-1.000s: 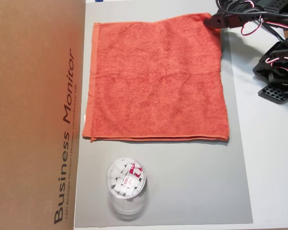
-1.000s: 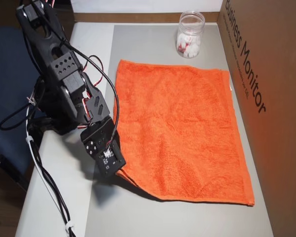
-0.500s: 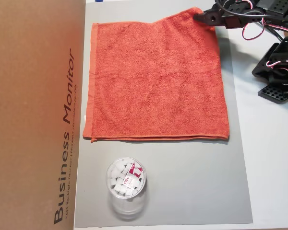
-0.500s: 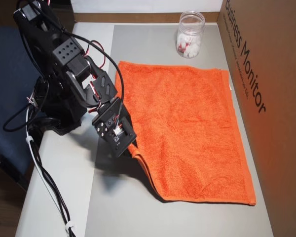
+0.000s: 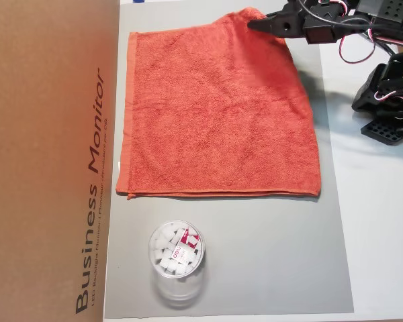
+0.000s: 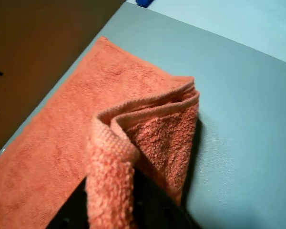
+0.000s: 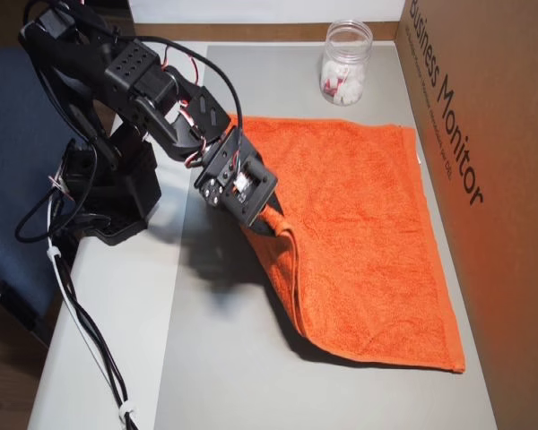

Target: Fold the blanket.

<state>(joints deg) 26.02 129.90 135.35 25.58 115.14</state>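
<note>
We see a clear jar holding small white pieces on the grey mat; our gripper pinches the blanket corner, lifting it above the mat.

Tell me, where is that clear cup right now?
In an overhead view the cup stands on the grey mat, just below the blanket's lower edge, beside the cardboard box on the left.

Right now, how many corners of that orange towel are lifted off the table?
1. The tool pinches one corner of the orange towel and holds it raised, with the cloth hanging below it. The other three corners lie flat on the grey mat.
</note>
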